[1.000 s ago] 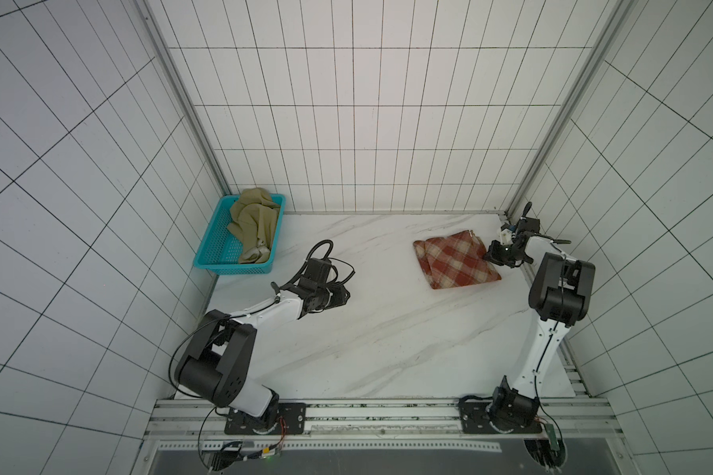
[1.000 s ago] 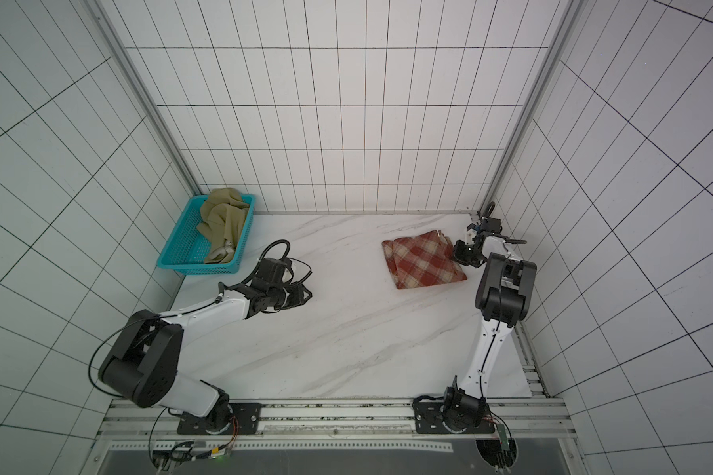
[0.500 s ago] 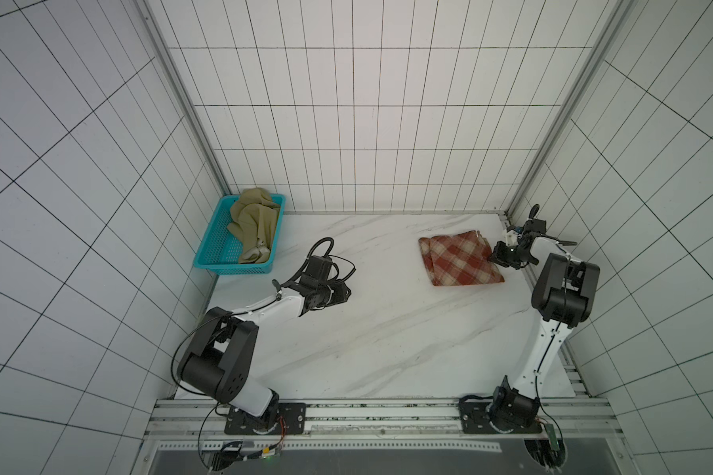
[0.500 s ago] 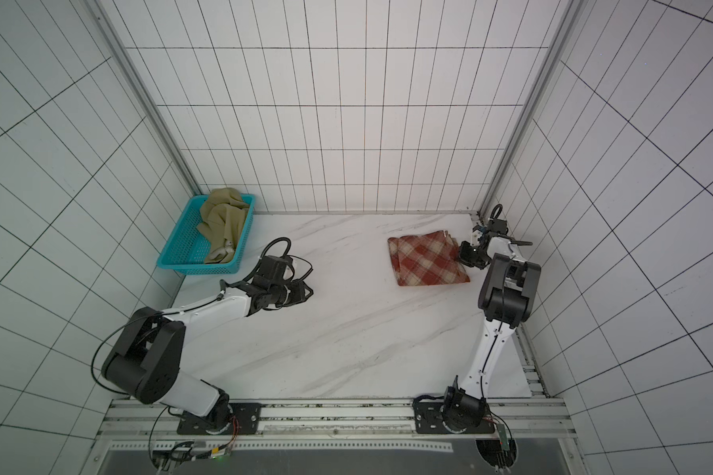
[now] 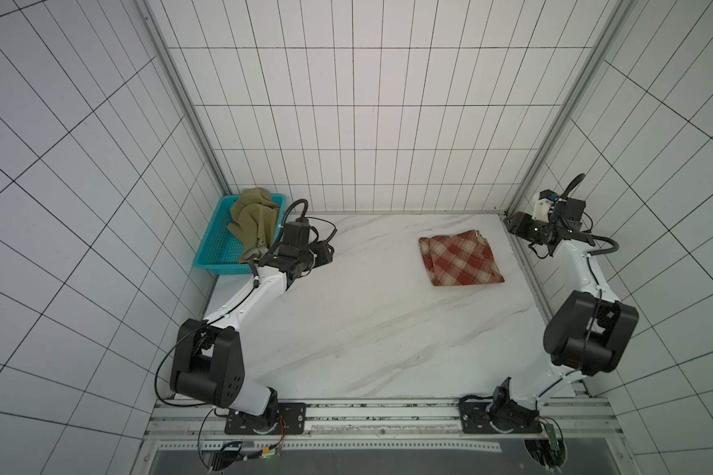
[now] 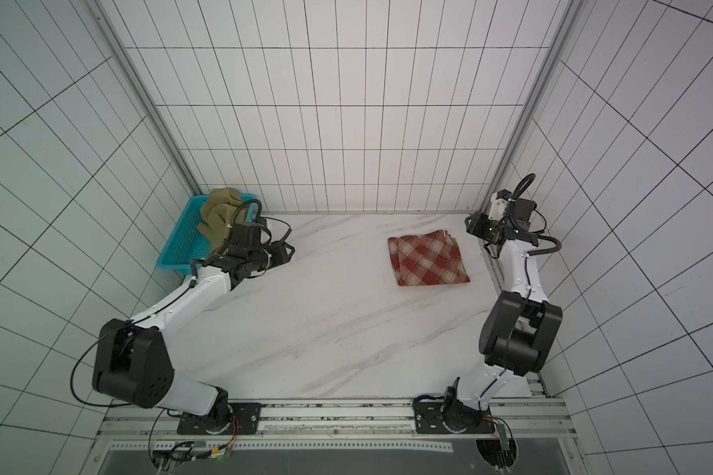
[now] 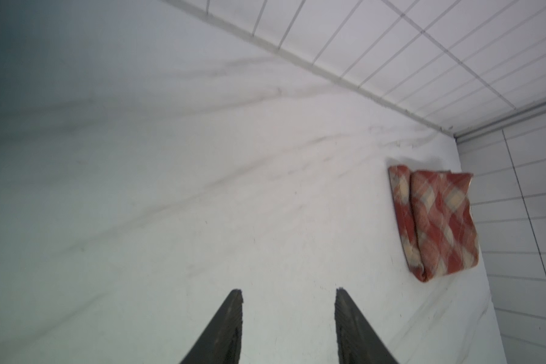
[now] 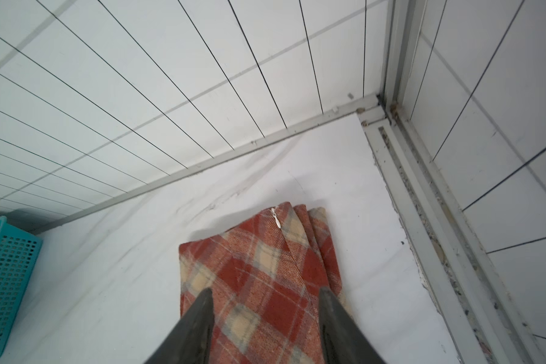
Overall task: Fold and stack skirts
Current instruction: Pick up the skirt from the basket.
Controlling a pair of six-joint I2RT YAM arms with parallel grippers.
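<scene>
On the marble table [image 5: 367,329] seen from above, the folded plaid skirt [image 5: 460,258] lies flat at two o'clock and the olive skirt [image 5: 254,220] sits bunched in the teal basket [image 5: 217,246] at ten. The right gripper [image 8: 265,290] is spread high above the table by the right wall, beyond the plaid skirt's upper-right corner, seemingly clear of the cloth. The left gripper [image 7: 288,290], also spread and empty, hangs over bare marble beside the basket.

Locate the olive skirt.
The olive skirt lies bunched in the teal basket at the far-left corner of the table, both top views, beside the left gripper.
</scene>
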